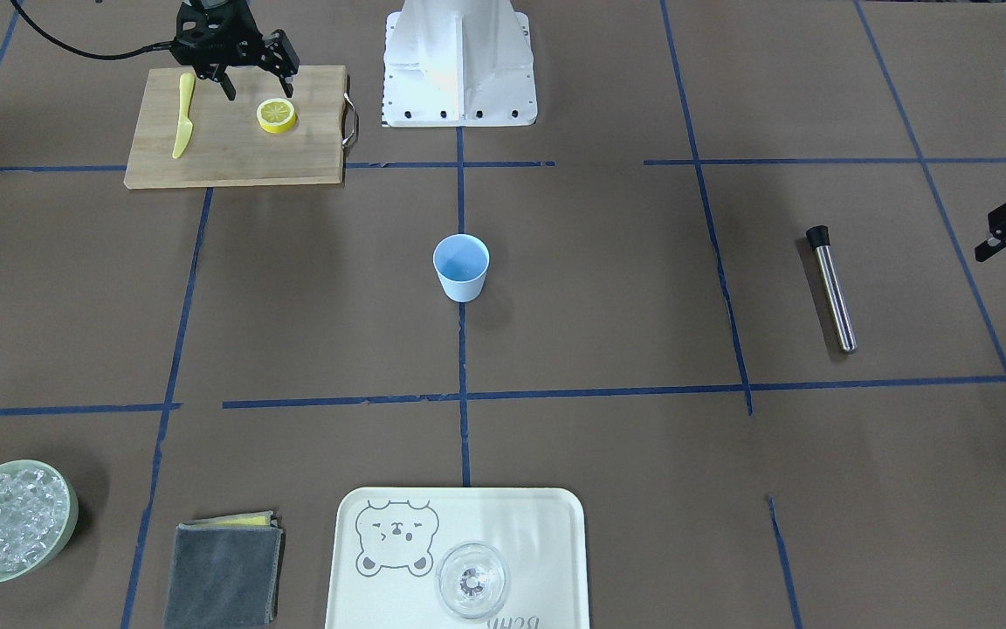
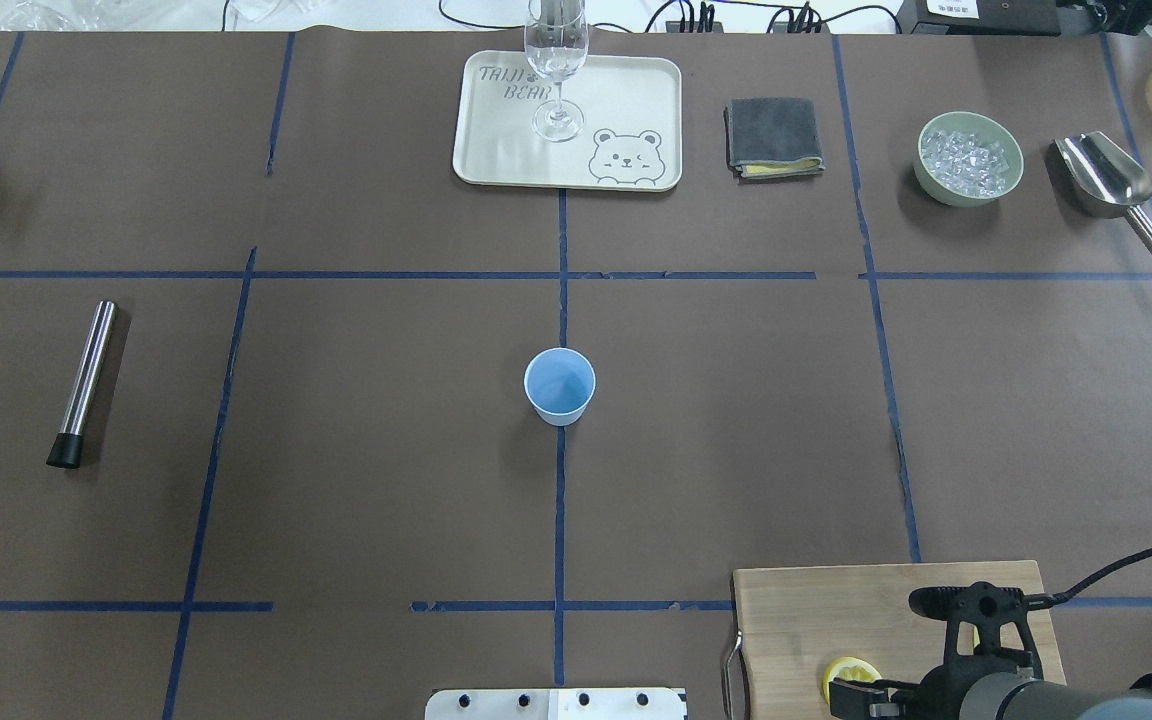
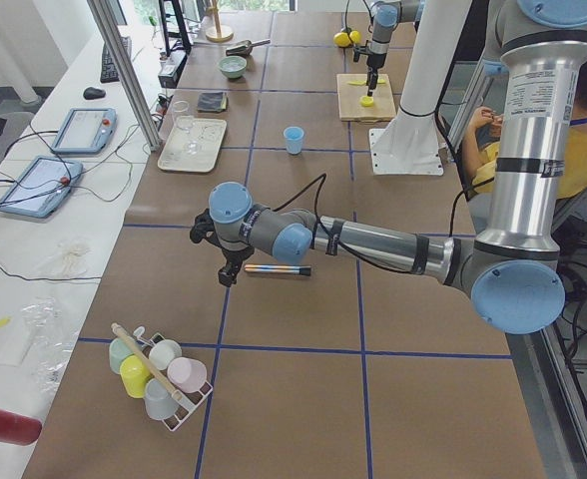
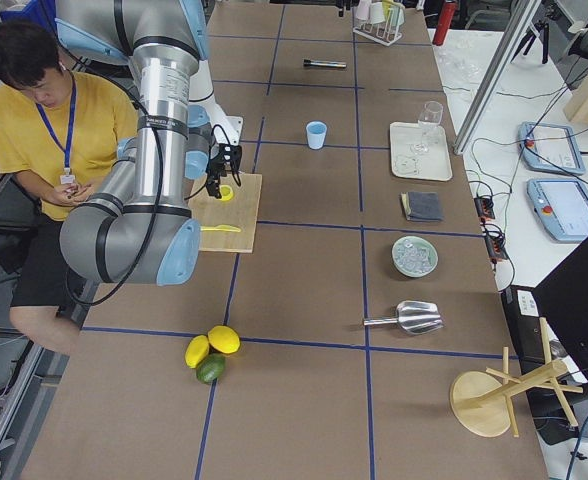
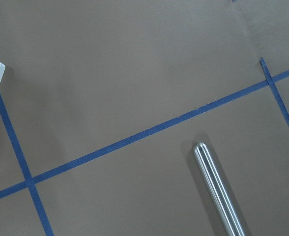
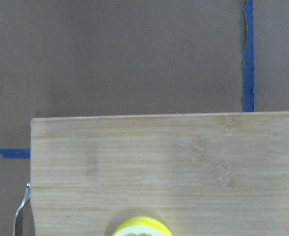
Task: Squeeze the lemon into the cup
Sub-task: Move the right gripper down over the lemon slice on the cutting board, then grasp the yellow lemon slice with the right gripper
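Hovering wide open and empty over the cutting board [image 1: 232, 157], the right end effector [image 1: 257, 87] has the lemon [image 1: 277, 114] just below it, nearer one fingertip [image 1: 286, 85] than the other — a straight descent could land that finger on the rind and skid the piece instead of straddling it. The cup [image 1: 461, 266] stands well away from the end effector on the counter [image 1: 599, 306], so a weak pinch on slick rind might drop the lemon in transit.
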Motion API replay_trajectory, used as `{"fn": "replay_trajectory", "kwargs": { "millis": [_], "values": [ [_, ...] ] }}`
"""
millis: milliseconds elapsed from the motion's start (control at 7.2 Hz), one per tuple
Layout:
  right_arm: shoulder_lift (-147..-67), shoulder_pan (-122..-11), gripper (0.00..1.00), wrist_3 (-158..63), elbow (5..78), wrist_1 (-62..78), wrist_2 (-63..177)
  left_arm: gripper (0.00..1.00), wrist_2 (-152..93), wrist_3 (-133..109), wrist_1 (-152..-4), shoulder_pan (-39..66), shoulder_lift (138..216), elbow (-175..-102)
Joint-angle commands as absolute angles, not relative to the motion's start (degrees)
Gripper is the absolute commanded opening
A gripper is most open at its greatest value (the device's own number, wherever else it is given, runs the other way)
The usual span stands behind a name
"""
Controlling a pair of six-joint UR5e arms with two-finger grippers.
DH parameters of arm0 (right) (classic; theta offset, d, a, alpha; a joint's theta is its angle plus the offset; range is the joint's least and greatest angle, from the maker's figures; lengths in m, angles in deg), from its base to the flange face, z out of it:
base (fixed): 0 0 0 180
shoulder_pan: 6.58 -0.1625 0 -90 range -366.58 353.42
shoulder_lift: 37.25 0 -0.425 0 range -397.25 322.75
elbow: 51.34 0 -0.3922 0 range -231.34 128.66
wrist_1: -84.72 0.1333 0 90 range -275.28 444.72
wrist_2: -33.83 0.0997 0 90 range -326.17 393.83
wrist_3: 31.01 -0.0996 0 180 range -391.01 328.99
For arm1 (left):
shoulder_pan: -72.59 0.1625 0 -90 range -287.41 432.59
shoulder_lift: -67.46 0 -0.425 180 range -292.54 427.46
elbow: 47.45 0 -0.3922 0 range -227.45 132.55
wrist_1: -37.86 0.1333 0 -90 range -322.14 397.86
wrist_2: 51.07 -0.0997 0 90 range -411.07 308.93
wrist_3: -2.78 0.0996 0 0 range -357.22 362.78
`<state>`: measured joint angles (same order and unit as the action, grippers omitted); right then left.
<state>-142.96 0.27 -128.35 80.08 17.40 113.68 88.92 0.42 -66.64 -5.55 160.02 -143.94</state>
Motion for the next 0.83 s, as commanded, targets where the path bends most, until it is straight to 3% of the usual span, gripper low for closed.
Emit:
{"fn": "replay_trajectory", "kwargs": {
  "millis": [0,694],
  "values": [
    [-142.11,1.42,1.00,-129.36,78.66,17.40,113.19,1.00,88.94,0.41,-66.64,-5.64,160.01,-144.21],
    [-140.52,-0.24,1.00,-129.18,75.75,17.31,113.20,1.00,88.94,0.41,-66.64,-5.81,159.13,-145.62]
  ]
}}
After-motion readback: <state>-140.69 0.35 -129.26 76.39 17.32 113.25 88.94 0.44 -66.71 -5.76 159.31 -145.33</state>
